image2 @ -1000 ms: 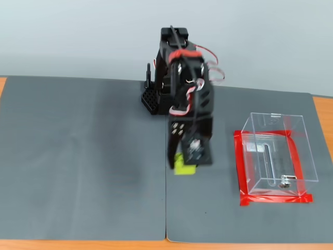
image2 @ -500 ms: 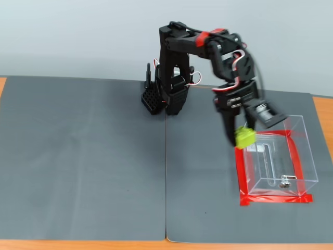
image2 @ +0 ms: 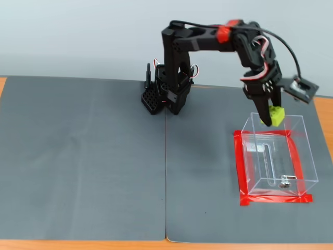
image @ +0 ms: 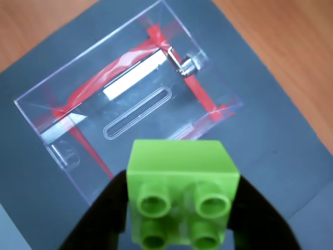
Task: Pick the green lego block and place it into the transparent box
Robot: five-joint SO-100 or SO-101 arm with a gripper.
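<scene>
My gripper [image: 179, 208] is shut on the green lego block [image: 182, 187], a lime brick with four studs facing the wrist camera. In the fixed view the gripper [image2: 271, 119] holds the block [image2: 277, 115] in the air just above the far rim of the transparent box [image2: 276, 156]. The box has clear walls, a slot, a small metal fitting [image2: 284, 183] and red tape [image2: 240, 166] around its base. In the wrist view the box [image: 130, 104] lies directly below and beyond the block, its inside empty.
The box stands on a dark grey mat [image2: 104, 166] at the right in the fixed view. The arm's black base [image2: 166, 94] stands at the mat's far edge. Bare wooden table [image: 291, 47] shows past the mat.
</scene>
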